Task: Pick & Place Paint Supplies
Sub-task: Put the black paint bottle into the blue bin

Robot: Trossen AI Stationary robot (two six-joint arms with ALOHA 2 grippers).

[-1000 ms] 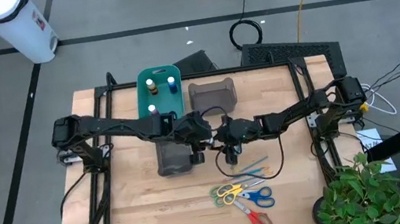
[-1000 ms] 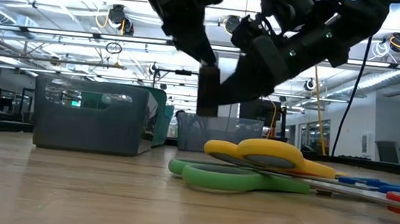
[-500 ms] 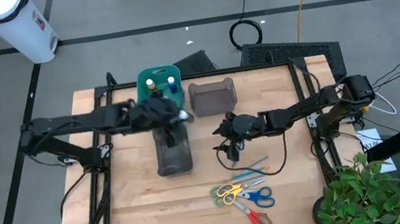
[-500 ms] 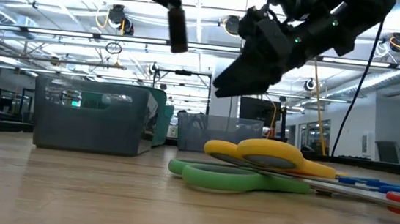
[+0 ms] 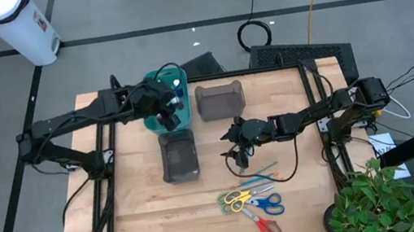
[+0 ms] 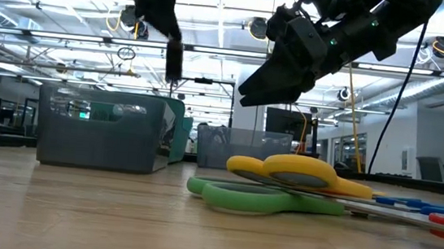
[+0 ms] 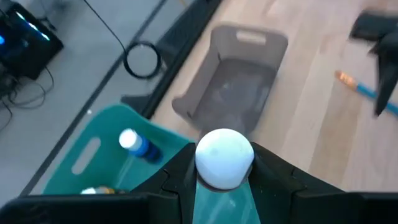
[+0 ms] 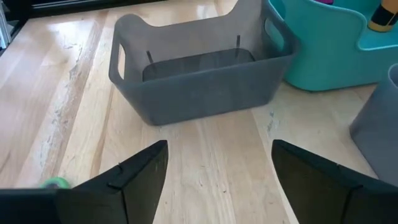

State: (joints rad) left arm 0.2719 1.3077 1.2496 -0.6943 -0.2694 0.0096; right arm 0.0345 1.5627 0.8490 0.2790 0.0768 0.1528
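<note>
Scissors point(image 5: 251, 206) near table point(image 5: 140, 216) front, bins point(image 5: 179, 157) behind.

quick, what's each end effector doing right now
Left end effector: closed on a white-capped paint bottle, above the teal bin.
Right end effector: open, holding nothing.

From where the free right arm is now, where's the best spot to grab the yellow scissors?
Probably the yellow scissors at the closed blades beside the pivot, coming straight down: they lie flat, their handles overlapping the green pair, so the blades look clearer. The right gripper hangs open above the table.
</note>
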